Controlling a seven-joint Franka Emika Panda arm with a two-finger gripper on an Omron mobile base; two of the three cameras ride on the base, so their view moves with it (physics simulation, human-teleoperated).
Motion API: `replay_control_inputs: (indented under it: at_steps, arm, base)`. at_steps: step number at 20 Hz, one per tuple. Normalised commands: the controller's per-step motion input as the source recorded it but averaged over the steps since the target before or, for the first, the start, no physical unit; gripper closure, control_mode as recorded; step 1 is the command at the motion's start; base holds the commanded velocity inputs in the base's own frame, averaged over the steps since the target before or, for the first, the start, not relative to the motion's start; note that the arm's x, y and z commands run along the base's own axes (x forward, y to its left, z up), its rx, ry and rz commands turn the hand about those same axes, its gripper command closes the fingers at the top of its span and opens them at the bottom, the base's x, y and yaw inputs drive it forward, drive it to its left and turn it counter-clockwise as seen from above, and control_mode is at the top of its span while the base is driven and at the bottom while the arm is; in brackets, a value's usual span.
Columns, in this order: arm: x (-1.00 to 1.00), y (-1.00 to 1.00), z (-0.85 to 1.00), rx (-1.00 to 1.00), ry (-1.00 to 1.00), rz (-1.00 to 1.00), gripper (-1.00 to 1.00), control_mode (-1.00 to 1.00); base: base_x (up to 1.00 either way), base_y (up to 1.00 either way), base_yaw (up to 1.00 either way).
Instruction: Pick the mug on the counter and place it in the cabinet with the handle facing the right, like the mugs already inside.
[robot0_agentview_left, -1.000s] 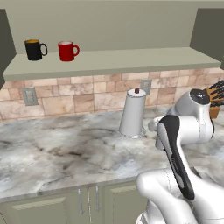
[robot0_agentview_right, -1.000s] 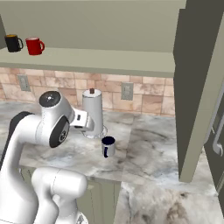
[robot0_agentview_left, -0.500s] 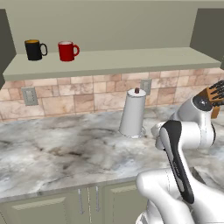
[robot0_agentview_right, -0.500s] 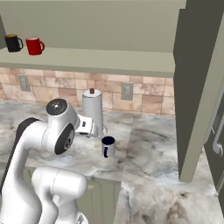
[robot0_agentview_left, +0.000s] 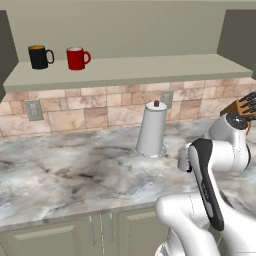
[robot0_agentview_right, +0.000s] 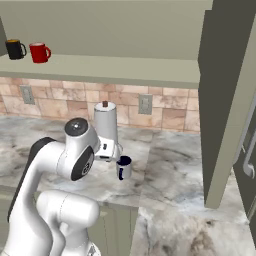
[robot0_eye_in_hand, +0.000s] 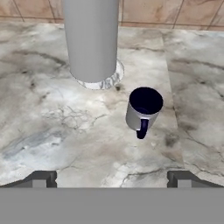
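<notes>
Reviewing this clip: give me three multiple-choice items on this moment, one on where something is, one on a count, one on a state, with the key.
1. Where is the grey mug?
A. on the counter beside the paper towel roll
B. on the cabinet shelf
C. in the gripper

2. How many mugs stand on the shelf?
A. none
B. two
C. four

3. The gripper is:
A. shut on the mug
B. open
C. shut, empty

Key: 1 A, it stands upright on the stone. 2 B, the black mug and the red mug. 3 B, the fingertips stand wide apart, short of the mug.
</notes>
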Motion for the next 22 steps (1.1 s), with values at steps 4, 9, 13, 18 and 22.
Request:
replay_control_inputs:
  at_steps: [4, 9, 13, 18, 22]
  arm:
    - [0.00, -0.14, -0.25, 0.00, 0.00, 0.00, -1.00, -1.00]
    - [0.00, -0.10, -0.30, 0.00, 0.00, 0.00, -1.00, -1.00]
    - [0.00, -0.06, -0.37, 0.00, 0.00, 0.00, -1.00, -1.00]
    - [0.00, -0.07, -0.39, 0.00, -0.01, 0.00, -1.00, -1.00]
    - [0.00, -0.08, -0.39, -0.01, -0.04, 0.00, -1.00, -1.00]
  base:
    - [0.00, 0.00, 0.00]
    - [0.00, 0.00, 0.00]
    - [0.00, 0.00, 0.00]
    - [0.00, 0.00, 0.00]
    - [0.00, 0.00, 0.00]
